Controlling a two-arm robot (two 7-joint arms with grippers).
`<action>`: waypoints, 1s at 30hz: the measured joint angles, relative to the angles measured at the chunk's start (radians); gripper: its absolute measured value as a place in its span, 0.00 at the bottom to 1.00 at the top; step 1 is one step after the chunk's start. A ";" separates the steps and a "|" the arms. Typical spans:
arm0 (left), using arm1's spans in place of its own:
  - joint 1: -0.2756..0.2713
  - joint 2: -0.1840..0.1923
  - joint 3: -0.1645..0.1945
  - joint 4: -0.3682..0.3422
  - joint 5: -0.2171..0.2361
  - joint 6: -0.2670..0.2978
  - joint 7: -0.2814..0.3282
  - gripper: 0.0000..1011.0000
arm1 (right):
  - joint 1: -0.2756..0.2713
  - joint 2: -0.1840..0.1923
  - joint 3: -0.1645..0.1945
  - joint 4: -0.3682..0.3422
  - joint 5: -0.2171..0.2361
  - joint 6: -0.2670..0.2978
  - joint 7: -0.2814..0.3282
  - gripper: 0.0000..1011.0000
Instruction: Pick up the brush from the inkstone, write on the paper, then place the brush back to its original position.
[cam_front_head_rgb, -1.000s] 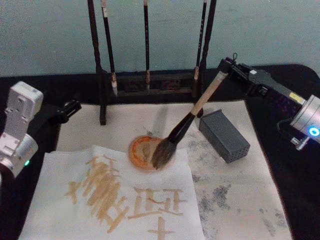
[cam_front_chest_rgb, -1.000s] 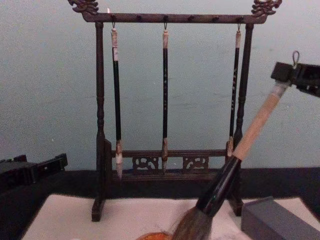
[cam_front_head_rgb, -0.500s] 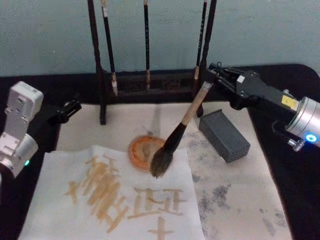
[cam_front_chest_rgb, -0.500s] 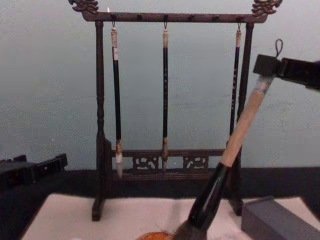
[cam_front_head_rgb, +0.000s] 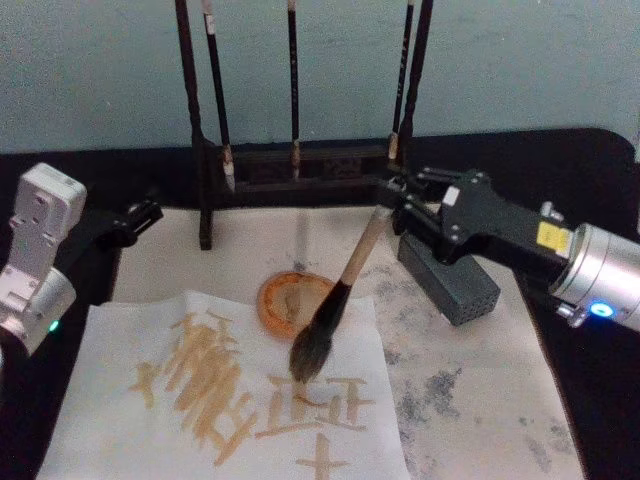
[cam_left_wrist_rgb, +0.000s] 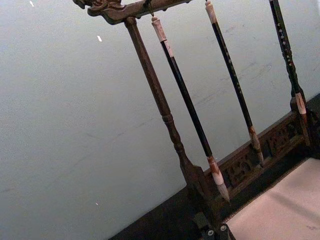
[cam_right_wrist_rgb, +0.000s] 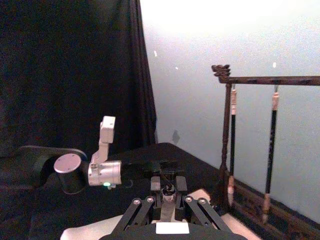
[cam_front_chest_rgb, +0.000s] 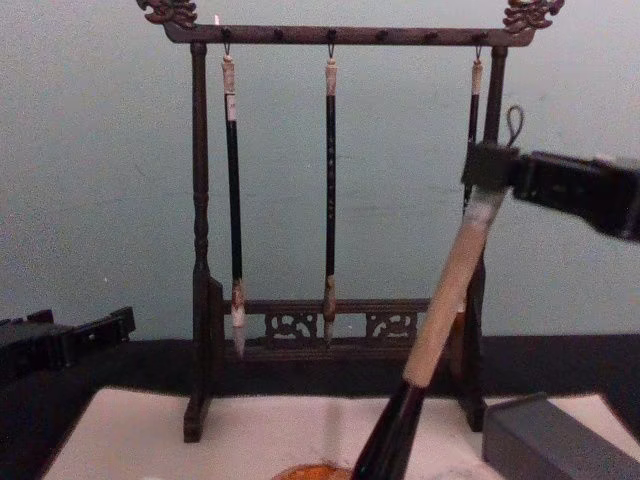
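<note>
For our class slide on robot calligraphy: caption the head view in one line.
Right gripper holds the brush tilted, hair tip over the paper beside the orange dish; left gripper parked left.

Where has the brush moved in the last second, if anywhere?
Yes. The brush tip left the orange dish, coming nearer and slightly left, over the paper.

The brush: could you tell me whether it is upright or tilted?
Tilted: the right gripper holds the brush by its top, hair tip lower and further left.
</note>
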 joint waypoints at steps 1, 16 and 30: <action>0.000 0.000 0.000 0.000 0.000 0.000 0.000 0.99 | 0.000 0.000 0.000 0.000 0.000 0.000 0.000 0.18; 0.000 0.000 0.000 0.000 0.000 0.000 0.000 0.99 | -0.011 -0.055 -0.019 0.010 -0.079 -0.008 0.019 0.18; 0.000 0.000 0.000 0.000 0.000 0.000 0.000 0.99 | -0.027 -0.061 0.017 0.024 -0.122 -0.011 0.022 0.18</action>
